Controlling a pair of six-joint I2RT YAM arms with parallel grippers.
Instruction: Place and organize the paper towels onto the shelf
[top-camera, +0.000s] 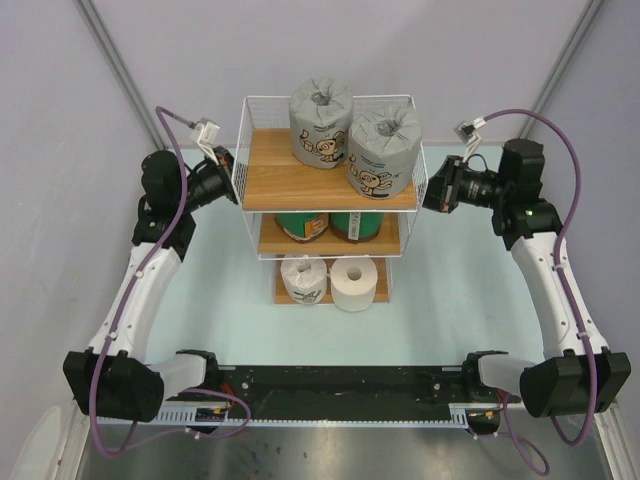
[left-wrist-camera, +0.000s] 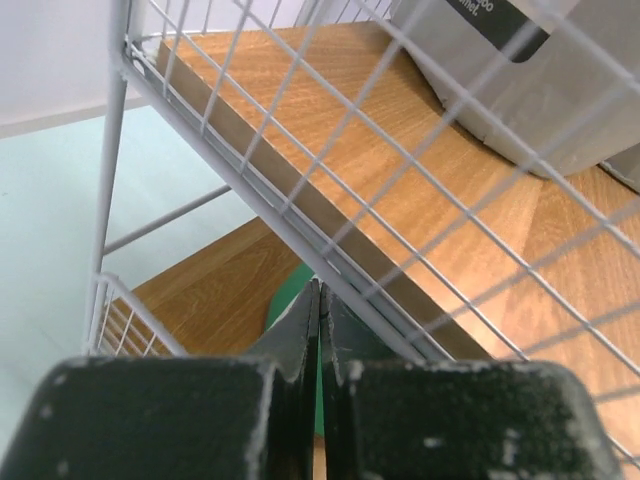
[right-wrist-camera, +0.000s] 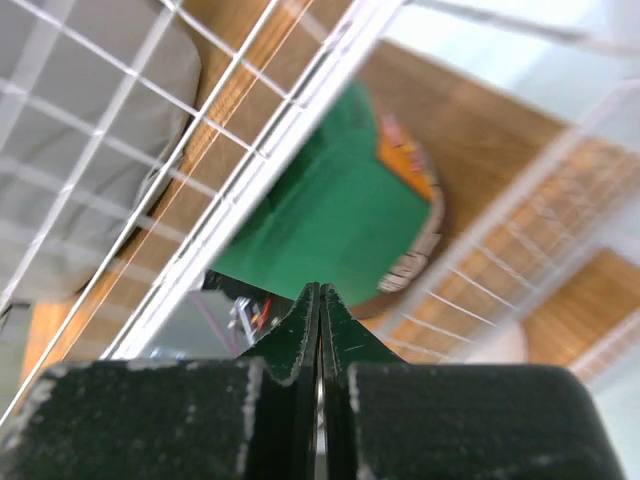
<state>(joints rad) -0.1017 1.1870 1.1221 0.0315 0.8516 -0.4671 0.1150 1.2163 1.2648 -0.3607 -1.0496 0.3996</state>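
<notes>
**A:** Where are the paper towels right now?

**B:** All six sit on the shelf (top-camera: 268, 236). The two grey cartoon-print rolls (top-camera: 320, 110) stand on end on the top board (top-camera: 275, 175), toward its right, touching each other. The two green-wrapped rolls (top-camera: 303, 225) sit side by side on the middle board. The white-wrapped roll (top-camera: 304, 277) and bare white roll (top-camera: 353, 283) share the bottom one.

**A:** So one kind of wrap per tier?

**B:** That's how I read it: like with like, which is what "organize" asks for. No roll lies loose on the counter (top-camera: 450, 300).

**A:** And the arms?

**B:** The left end effector (left-wrist-camera: 318, 290) is pinched fully together with nothing between its fingers. Its tips are just beside the shelf's wire frame (left-wrist-camera: 113, 160) on the left, about level with the top board. The right end effector (right-wrist-camera: 319, 295) is likewise closed tight and empty. It points at the right side of the frame, and a green roll shows through the wires.

**A:** Why flank the rack with closed fingers?

**B:** My guess is that closed fingers make a blunt pusher, so either arm could nudge the frame square. I can't tell whether either tip touches the wire.

**A:** Anything left to do?

**B:** Judging by the layout, the placing looks finished. At most the top pair could be centred.
</notes>
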